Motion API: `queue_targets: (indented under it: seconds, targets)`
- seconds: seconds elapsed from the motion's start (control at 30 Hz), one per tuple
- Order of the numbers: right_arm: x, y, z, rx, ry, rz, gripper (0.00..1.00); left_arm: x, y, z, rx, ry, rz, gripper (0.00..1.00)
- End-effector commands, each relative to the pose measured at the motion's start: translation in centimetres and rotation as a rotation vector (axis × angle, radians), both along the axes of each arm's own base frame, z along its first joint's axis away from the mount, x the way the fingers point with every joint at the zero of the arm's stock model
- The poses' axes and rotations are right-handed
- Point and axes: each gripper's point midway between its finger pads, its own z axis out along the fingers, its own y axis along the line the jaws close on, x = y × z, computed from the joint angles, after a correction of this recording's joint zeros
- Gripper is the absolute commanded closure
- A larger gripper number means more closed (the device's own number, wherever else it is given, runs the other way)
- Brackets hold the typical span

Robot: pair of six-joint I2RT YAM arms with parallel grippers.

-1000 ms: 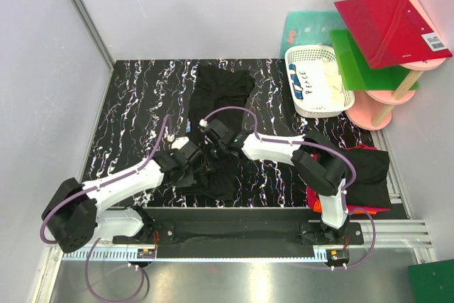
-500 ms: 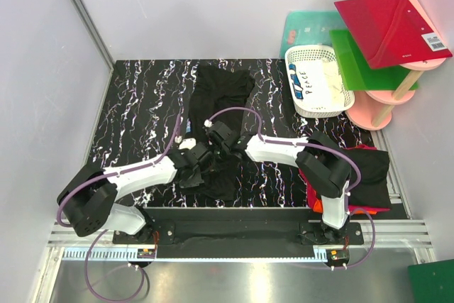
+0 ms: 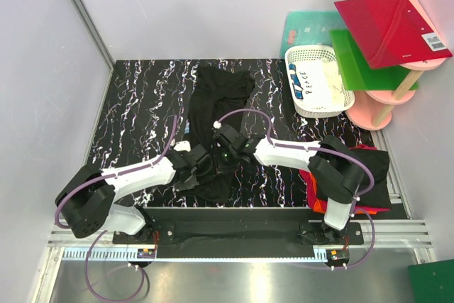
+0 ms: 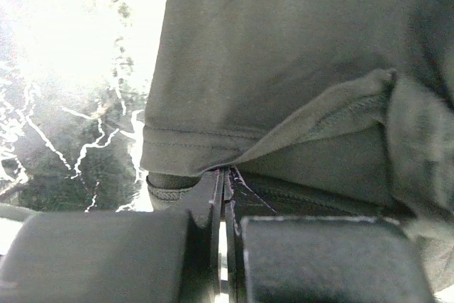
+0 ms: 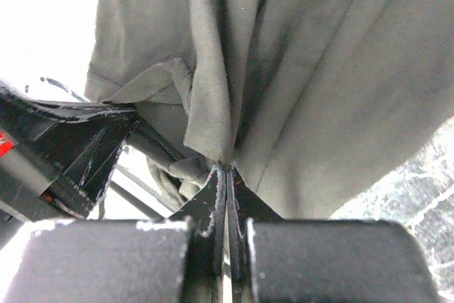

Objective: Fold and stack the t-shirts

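on the black marbled table (image 3: 142,97), the black t-shirt (image 3: 221,94) lay stretched lengthwise along the middle. its far part was spread out and its near part was bunched under the two arms. from above, both wrists met over that near part, and their bodies hid the fingertips and the cloth beneath them.

up close, the left gripper (image 4: 223,174) had its jaws pressed together, with a stitched hem of the shirt caught at the tips. the fingers showed only as blurred dark blocks, cut off by the lower edge of the view. the right gripper (image 5: 227,169) was likewise closed, pinching a narrow fold of the same cloth at its tips, with the fabric spreading in pleats beyond them. whether the cloth was lifted clear of the table could not be told.

by the near right corner, a pile of other t-shirts (image 3: 369,175), black over red and orange, lay partly behind the right arm, so their number could not be told. a white basket (image 3: 317,83) sat at the far right corner, and its contents were hard to make out.
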Motion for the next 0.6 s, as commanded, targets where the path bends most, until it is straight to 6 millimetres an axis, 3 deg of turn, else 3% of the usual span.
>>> queue_targets:
  seconds: [0.0, 0.03, 0.13, 0.17, 0.27, 0.3, 0.53, 0.57]
  targets:
    - [-0.1, -1.0, 0.9, -0.014, -0.026, -0.047, 0.98, -1.0, 2.3, -0.1, 0.083, 0.008, 0.027, 1.00]
    - [-0.1, -1.1, 0.6, -0.023, -0.020, -0.046, 0.95, -1.0, 2.4, -0.1, 0.084, 0.009, 0.025, 1.00]
    - [-0.7, -1.0, 0.0, -0.028, 0.001, -0.009, 0.63, -1.0, 2.3, -0.1, 0.084, 0.011, 0.024, 1.00]
    - [-0.8, -0.9, 0.2, -0.022, 0.004, 0.001, 0.43, -1.0, 2.3, -0.1, 0.084, 0.011, 0.022, 1.00]
    - [-0.4, -0.9, 1.5, -0.004, -0.040, 0.007, 0.10, -1.0, 2.2, 0.0, 0.079, 0.011, 0.016, 1.00]
    - [-0.2, -0.9, 2.0, -0.001, -0.058, 0.007, 0.06, -1.1, 2.2, -0.1, 0.076, 0.012, 0.015, 1.00]
    - [1.8, -1.1, 4.7, 0.014, -0.183, -0.027, 0.04, -0.9, 1.5, 1.6, -0.013, -0.057, 0.011, 1.00]
    - [1.9, -1.0, 4.7, 0.015, -0.186, -0.025, 0.04, -0.7, 1.2, 2.2, -0.033, -0.083, 0.009, 0.94]
